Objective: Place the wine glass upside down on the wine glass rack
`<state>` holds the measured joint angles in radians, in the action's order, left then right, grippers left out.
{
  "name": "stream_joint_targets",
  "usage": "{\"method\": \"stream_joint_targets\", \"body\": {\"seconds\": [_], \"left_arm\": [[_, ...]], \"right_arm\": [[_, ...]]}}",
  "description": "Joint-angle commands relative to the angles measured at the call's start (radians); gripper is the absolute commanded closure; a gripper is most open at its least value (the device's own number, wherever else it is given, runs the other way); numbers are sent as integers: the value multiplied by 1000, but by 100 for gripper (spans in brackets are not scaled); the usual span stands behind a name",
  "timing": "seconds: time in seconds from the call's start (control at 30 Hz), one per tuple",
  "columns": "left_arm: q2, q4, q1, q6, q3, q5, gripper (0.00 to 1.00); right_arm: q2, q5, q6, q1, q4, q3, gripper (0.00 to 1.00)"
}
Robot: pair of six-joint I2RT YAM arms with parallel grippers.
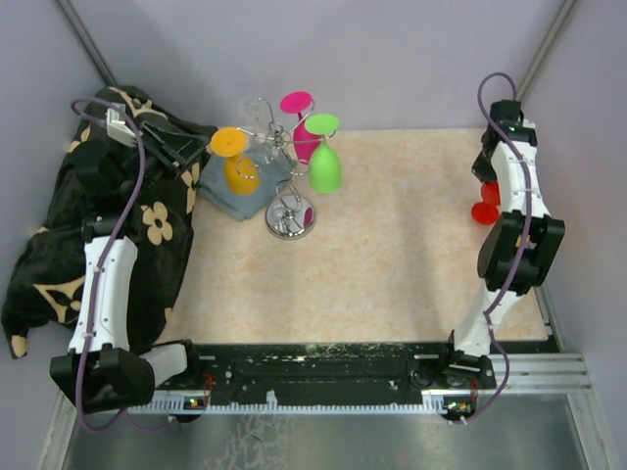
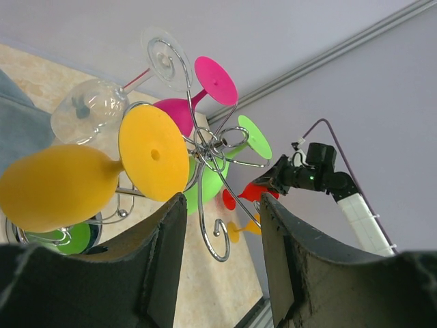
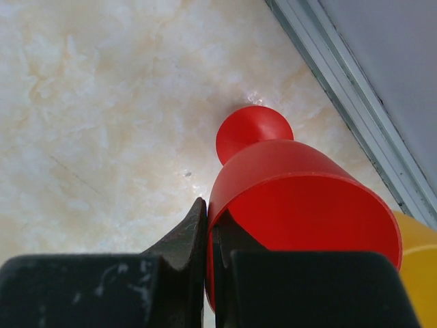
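Observation:
The silver wire wine glass rack (image 1: 285, 186) stands at the back left of the table, with an orange glass (image 1: 235, 163), a pink glass (image 1: 299, 122), a green glass (image 1: 324, 162) and a clear glass (image 2: 92, 109) hanging upside down on it. It fills the left wrist view (image 2: 213, 147). My left gripper (image 2: 222, 212) is open and empty just left of the rack, with a free curled arm (image 2: 220, 240) between its fingers. My right gripper (image 3: 210, 212) is at the far right, shut on the rim of a red wine glass (image 3: 300, 198), foot pointing down at the table.
A black flowered cloth (image 1: 59, 255) lies under my left arm. A blue-grey cloth (image 1: 235, 201) lies beside the rack's base (image 1: 291, 223). Another yellow glass (image 3: 418, 263) sits right beside the red one. The table's metal edge rail (image 3: 341, 102) and the wall run close by.

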<state>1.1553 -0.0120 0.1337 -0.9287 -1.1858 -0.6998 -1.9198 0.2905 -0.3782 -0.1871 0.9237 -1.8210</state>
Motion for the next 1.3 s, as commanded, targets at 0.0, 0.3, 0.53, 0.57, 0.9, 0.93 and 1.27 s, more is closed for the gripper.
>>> {"method": "stream_joint_targets", "body": {"seconds": [0.0,0.3,0.53,0.57,0.9,0.93,1.27], "left_arm": [[-9,-41,6,-14,-1,-7,47],[-3,-82,5,-60,-7,-6,47],[-7,-120,3,-99,-6,3,47],[-7,-126,2,-106,-3,-2,47],[-15,-255,2,-196,37,-45,47],[-15,-304,2,-225,53,-51,47],[56,-795,2,-568,162,-105,45]], "right_arm": [[184,-26,-33,25,-109,5,100],[407,-179,-112,131,-415,108,100],[509,-363,-279,181,-835,217,100],[517,-393,-313,184,-892,232,100],[481,-728,-781,193,-1513,278,100],[464,-776,-849,193,-1590,272,100],[279,-1024,-1307,299,-2050,87,100]]}}
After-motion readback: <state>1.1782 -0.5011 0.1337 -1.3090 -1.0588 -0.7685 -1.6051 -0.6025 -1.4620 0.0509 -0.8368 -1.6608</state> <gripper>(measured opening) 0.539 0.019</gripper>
